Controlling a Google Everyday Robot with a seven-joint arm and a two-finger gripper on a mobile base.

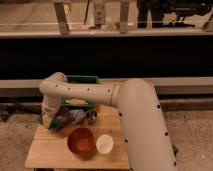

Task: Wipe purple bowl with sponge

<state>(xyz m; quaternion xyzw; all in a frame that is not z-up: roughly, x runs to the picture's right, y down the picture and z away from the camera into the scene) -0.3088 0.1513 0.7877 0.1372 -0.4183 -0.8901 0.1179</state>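
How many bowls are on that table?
3: small dark purple bowl at left rear beside the tool, larger orange-red bowl front centre, small white bowl right of it. The arm may hide more.

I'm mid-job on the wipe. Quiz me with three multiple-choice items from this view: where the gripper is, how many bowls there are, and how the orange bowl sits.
1. The gripper is: A raised high in the air; B low at the purple bowl; C down by the floor.
2. Bowls on the table: A two; B three; C five.
3. The orange bowl is: A upside down; B stacked in another bowl; C upright on its own.

Answers:
1 B: it sits low at that bowl, on the picture's left.
2 B: there are the purple one, the orange one and the white bowl.
3 C: its hollow faces up and nothing is stacked with it.
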